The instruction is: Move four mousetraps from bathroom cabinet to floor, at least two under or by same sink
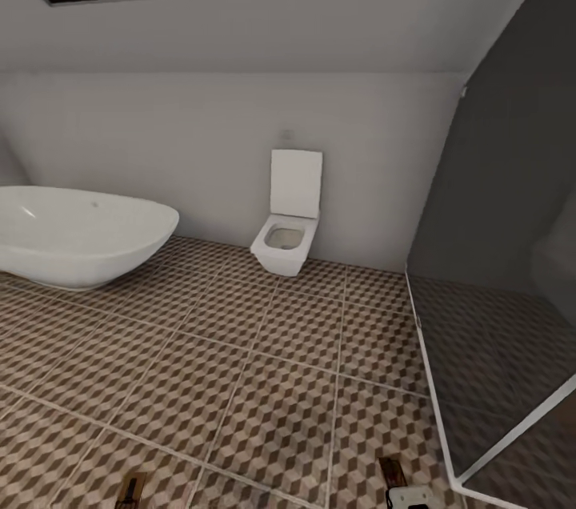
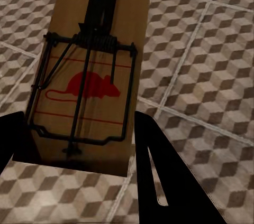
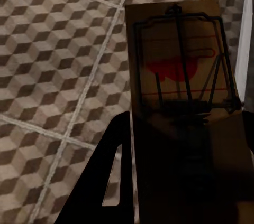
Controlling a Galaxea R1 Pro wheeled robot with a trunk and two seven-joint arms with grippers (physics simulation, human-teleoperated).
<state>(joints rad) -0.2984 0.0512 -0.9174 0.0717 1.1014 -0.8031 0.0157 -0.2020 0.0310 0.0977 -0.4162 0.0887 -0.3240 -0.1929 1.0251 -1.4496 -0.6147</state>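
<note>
Open floor (image 1: pixel 240 381); bathtub (image 1: pixel 72 233) left.

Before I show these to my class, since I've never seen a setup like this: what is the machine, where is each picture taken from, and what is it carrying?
It is a simulated wheeled robot with two arms. The head camera looks across a bathroom: patterned tile floor, oval bathtub, wall-hung toilet and a dark glass shower partition. The other two pictures come from cameras by each gripper. The left gripper holds a wooden mousetrap with a red mouse print between its dark fingers; the right gripper holds another mousetrap the same way. Both traps hang above the tiles.
</note>
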